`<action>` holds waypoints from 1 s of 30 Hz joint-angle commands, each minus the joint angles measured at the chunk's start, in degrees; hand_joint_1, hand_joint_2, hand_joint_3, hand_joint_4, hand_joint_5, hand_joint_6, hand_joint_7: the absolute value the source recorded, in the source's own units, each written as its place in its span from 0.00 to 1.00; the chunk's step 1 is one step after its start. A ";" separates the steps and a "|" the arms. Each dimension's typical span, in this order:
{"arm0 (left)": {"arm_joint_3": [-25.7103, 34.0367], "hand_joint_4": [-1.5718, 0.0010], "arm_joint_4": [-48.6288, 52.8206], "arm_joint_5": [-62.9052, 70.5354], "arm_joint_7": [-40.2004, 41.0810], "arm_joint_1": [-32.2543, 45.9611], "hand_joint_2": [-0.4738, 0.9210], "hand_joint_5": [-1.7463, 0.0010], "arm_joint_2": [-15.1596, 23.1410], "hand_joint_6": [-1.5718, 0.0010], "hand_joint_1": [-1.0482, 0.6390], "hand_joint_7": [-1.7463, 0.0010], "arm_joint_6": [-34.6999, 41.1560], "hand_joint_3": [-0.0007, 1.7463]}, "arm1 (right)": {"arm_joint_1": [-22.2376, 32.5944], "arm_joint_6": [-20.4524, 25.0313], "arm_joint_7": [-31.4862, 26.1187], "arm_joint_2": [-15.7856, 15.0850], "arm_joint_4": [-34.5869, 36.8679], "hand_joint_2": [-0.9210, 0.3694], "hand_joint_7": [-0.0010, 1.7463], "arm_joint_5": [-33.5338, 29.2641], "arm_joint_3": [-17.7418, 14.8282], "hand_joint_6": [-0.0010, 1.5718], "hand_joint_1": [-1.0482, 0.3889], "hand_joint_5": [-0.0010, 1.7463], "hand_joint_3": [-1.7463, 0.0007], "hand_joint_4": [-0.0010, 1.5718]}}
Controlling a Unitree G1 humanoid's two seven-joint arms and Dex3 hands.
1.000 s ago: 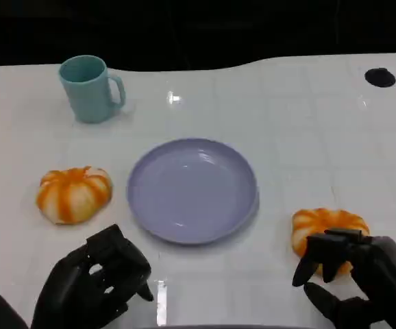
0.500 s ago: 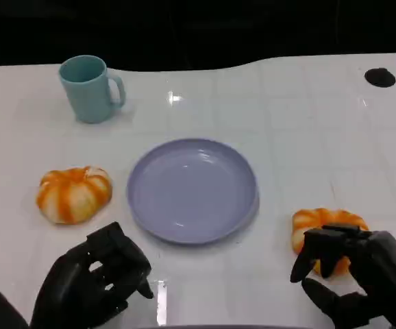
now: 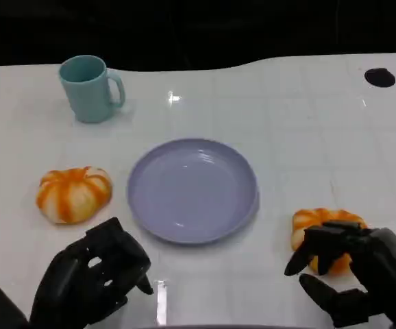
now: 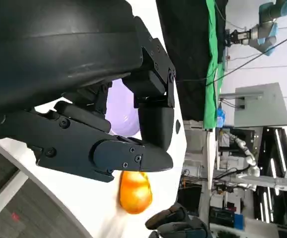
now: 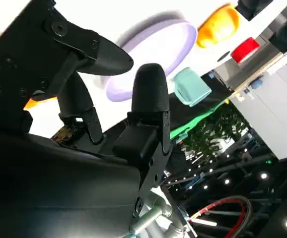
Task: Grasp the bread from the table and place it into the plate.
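1. The right robot hand (image 3: 352, 274) hovers at the near right of the tabletop (image 3: 301, 137), its fingers (image 3: 321, 248) arched over the near side of a bread roll (image 3: 325, 229) and its thumb spread apart below. The fingers overlap the roll in the head view, but I cannot tell whether they touch it; the robot hand is only slightly spread and has not closed on anything.
2. In the right wrist view, the same fingers (image 5: 148, 94) stand apart with open space between them.
3. That orange-and-white bread roll lies on the tabletop, just right of the plate (image 3: 192, 190) and apart from its rim.
4. The left robot hand (image 3: 92, 277) hovers at the near left with its fingers curled inward, and it holds nothing.
5. A second bread roll (image 3: 73, 194) lies on the tabletop beyond the left robot hand, just left of the plate and not touching it.
6. The lilac plate sits in the middle of the white tabletop with nothing in it.
7. A teal mug (image 3: 90, 88) stands upright at the far left, well apart from the plate, its handle turned to the right.
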 commanded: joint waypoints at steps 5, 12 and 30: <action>0.37 0.60 -0.21 0.15 0.19 0.33 1.00 0.00 0.64 0.61 0.28 0.20 -0.62 0.17 | 4.35 18.30 12.10 -4.68 -18.70 0.18 0.21 -5.94 -1.99 0.42 0.46 0.55 0.76 0.33; 0.36 0.60 -0.26 -0.09 0.18 0.39 1.00 0.00 0.64 0.61 0.29 0.19 -0.09 0.17 | 6.89 30.89 23.88 -9.58 -33.41 0.05 0.01 -14.36 -3.25 0.27 0.39 0.25 0.98 0.16; 0.07 0.60 -0.16 0.34 0.51 0.32 1.00 0.00 0.12 0.62 0.28 0.19 -0.37 0.17 | 3.96 38.81 25.71 -10.31 -31.78 0.07 0.00 -26.77 0.76 0.17 0.33 0.19 1.00 0.05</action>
